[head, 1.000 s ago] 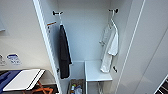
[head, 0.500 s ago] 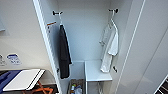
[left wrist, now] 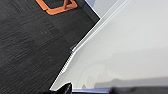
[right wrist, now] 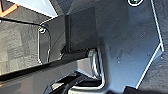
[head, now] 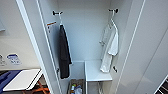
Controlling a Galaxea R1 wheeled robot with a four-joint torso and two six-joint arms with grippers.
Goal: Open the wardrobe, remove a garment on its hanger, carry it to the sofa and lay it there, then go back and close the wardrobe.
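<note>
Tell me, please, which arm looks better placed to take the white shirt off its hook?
Probably the right: the white shirt hangs on its hanger from the right-hand hook of the open wardrobe, the right arm's own side.

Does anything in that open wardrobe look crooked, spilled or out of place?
Nothing much stands out. In the wardrobe the white shirt and a black garment both hang straight from their hooks. The one untidy spot is a low bin holding some loose items, too blurred to identify.
</note>
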